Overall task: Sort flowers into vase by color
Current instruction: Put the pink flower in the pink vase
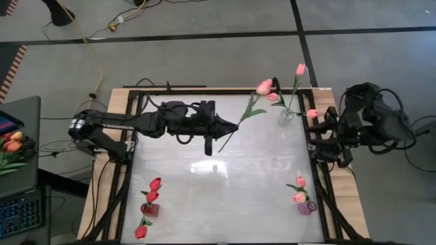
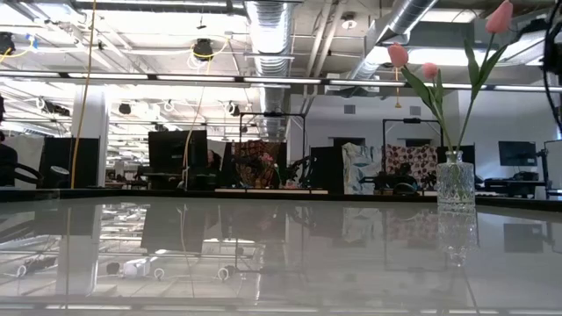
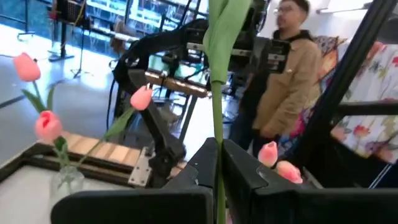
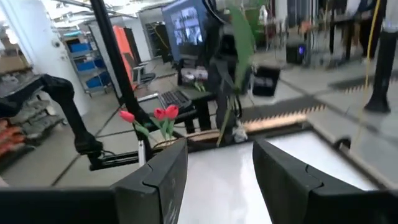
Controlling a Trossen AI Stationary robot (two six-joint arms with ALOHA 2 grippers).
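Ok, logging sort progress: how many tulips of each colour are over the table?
Red tulips: 3
Pink tulips: 6, with one pink tulip in the left gripper
Total: 9

Pink tulip [image 1: 263,87] aloft, tilted, near clear vase [image 1: 285,118].

Eleven artificial tulips are showing from above. Three red-headed tulips [image 1: 152,196] are sitting at one small red vase [image 1: 150,209]. Two salmon-pink tulips [image 1: 300,190] are standing in one purple vase [image 1: 304,207]. Three pink tulips [image 1: 300,69] are rising from one clear glass vase [image 1: 285,117]. One pink tulip [image 1: 264,87] is hanging midair. Two orange-red tulips [image 1: 13,141] are lying off the worktop [image 1: 225,197].
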